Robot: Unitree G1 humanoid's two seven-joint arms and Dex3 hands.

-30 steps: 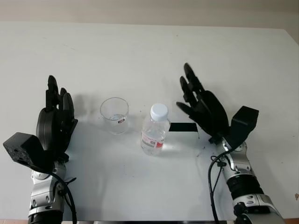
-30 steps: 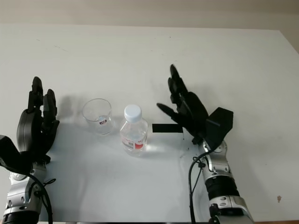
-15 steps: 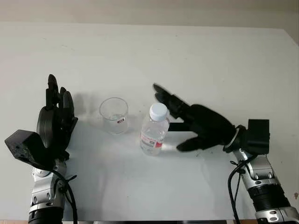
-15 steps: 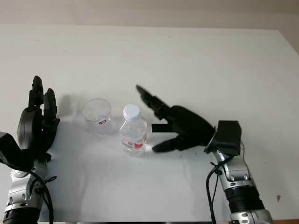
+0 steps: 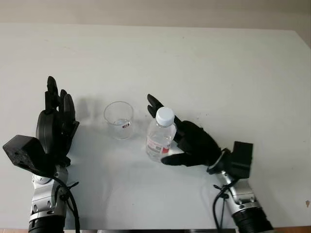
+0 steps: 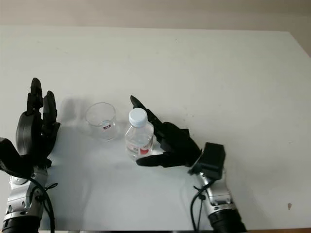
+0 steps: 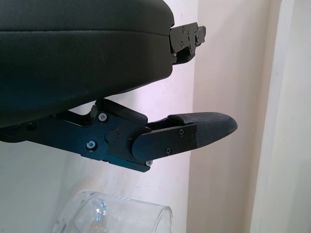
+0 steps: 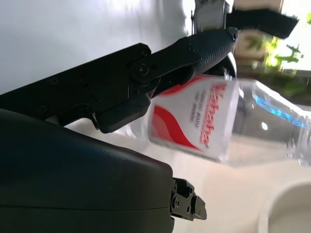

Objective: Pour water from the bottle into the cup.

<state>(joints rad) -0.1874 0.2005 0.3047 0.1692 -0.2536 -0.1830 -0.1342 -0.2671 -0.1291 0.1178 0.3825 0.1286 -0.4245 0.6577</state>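
Observation:
A clear plastic water bottle (image 5: 159, 141) with a white cap and red label stands upright at the table's middle. Just to its left stands the clear cup (image 5: 119, 120), upright. My right hand (image 5: 179, 140) is at the bottle's right side, open, with the long fingers (image 5: 154, 105) reaching behind the bottle and the thumb in front near its base. In the right wrist view one finger (image 8: 194, 53) crosses in front of the label of the bottle (image 8: 214, 124). My left hand (image 5: 56, 124) stays open left of the cup, whose rim (image 7: 121, 211) shows in the left wrist view.
The white table (image 5: 204, 63) stretches wide behind and to the right of the objects. A black tape strip that was right of the bottle is hidden under my right hand.
My right hand has swung from upright at the right, leftward and down to the bottle, and now brackets it. Bottle, cup and left hand have stayed put.

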